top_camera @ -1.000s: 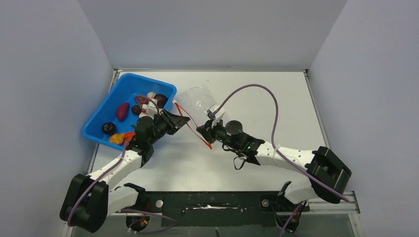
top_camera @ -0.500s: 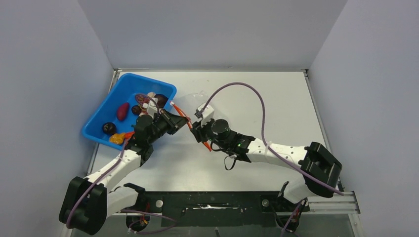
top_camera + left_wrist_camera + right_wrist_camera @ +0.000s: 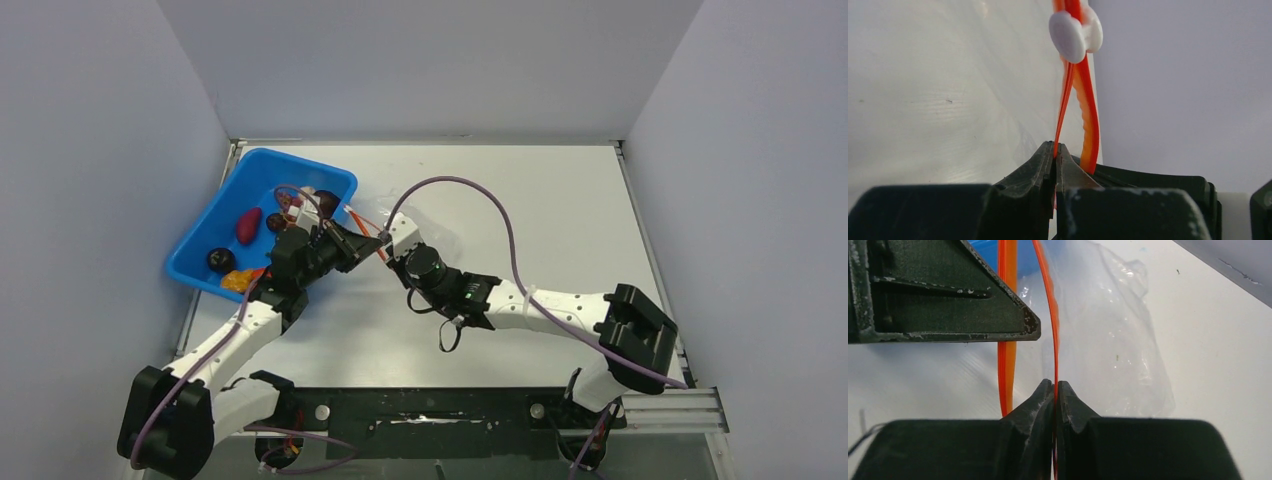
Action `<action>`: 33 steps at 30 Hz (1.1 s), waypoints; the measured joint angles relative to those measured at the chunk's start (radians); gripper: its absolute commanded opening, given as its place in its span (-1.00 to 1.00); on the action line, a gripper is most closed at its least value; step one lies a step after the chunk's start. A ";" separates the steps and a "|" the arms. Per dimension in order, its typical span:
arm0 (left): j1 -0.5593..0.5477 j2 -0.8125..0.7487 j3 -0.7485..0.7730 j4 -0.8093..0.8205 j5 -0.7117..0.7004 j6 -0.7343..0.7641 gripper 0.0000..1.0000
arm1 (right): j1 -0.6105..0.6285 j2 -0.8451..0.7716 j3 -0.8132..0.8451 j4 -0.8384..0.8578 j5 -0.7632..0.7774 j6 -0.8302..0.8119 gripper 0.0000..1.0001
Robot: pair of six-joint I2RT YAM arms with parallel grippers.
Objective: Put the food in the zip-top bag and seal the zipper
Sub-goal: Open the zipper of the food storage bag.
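Just right of the blue bin [image 3: 262,180] at upper left, the left gripper [image 3: 1055,150] and right gripper [image 3: 1054,387] pinch the zipper [image 3: 1052,325] of the limp, slippery zip-top bag [image 3: 1108,340] (its stiffer strip seems the surest hold).

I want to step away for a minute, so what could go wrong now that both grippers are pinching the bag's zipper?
The left gripper and right gripper each pinch one thin strip of the zipper only at their tips, so a strip may slip free when pulled. The food sits in the blue bin with both grippers occupied, so freeing one may let the zip-top bag collapse shut.
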 measured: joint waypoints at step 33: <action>0.001 -0.018 0.240 -0.352 0.051 0.252 -0.06 | -0.151 -0.325 0.008 -0.397 0.187 0.331 -1.00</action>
